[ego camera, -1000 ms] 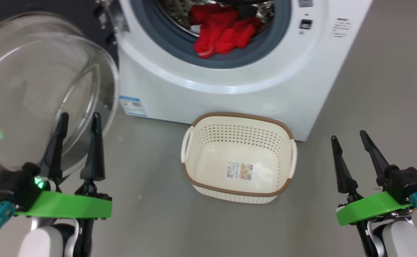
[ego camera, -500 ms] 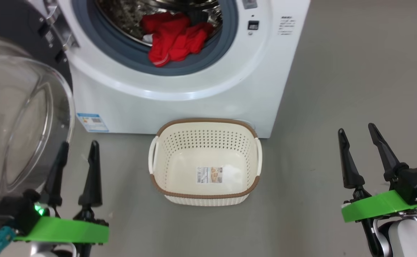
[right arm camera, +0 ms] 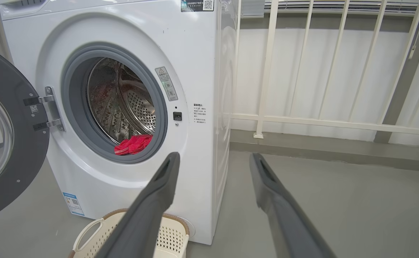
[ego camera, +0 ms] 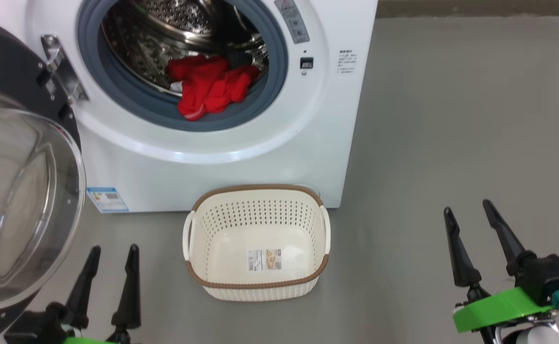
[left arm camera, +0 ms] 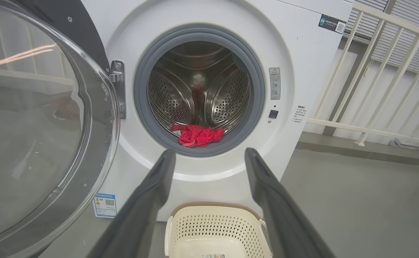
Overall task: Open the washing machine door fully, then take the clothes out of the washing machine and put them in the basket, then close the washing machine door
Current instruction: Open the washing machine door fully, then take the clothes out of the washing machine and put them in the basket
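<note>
The washing machine [ego camera: 241,167] stands ahead with its door [ego camera: 16,200] swung wide to the left, glass bowl bulging toward me. Red clothes [ego camera: 207,86] lie at the drum's front lip, also seen as clothes [left arm camera: 196,135] and clothes [right arm camera: 133,144]. The empty cream basket [ego camera: 256,239] sits on the floor against the machine's front. My left gripper [ego camera: 112,255] is open at the lower left, just right of the door glass, holding nothing. My right gripper [ego camera: 470,215] is open at the lower right, well clear of the basket.
A white railing [right arm camera: 302,118] and a low kerb run behind and to the right of the machine. Grey concrete floor [ego camera: 451,143] spreads to the right of the machine and around the basket.
The head camera has tilted up and shifted, so more of the drum shows and both grippers sit lower in the picture. Both grippers stay open. The clothes and basket have not moved.
</note>
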You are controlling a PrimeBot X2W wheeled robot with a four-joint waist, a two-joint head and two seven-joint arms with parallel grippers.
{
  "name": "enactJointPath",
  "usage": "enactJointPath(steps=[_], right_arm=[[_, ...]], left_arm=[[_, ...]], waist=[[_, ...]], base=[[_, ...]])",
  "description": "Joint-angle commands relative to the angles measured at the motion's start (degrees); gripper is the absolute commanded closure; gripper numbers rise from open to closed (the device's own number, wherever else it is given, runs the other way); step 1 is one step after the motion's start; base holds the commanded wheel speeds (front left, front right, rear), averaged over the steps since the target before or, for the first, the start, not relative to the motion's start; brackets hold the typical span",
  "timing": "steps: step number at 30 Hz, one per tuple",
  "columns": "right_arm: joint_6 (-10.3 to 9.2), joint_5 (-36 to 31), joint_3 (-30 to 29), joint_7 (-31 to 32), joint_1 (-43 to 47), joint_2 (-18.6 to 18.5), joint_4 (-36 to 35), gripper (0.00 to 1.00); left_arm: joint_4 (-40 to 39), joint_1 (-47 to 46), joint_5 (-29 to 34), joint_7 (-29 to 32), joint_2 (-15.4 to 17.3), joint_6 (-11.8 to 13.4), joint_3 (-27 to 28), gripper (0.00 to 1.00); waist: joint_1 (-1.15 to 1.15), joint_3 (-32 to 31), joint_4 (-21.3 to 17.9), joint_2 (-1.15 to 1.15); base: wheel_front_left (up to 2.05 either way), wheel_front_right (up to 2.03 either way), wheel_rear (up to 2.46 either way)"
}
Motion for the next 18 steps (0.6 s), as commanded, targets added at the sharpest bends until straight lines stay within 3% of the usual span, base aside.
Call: enactJointPath(steps=[1, 18], right_arm=[[0.28, 0.1, 1.7, -0.5, 0.5, -0.2, -1.8, 0.0], [0.28, -0.6, 1.1, -0.5, 3.8, -0.2, -2.9, 0.0]], left_arm=[[-0.8, 0.3, 0.8, -0.7, 1.1, 0.5, 2.1, 0.0], [0.6, 2.6, 2.1, -1.2, 1.8, 1.3, 1.0, 0.0]], waist=[[0.0, -1.7, -1.2, 0.0], [0.0, -3.6, -1.7, 0.0]], base=[[0.0, 0.0, 0.0], [0.0, 0.0, 0.0]])
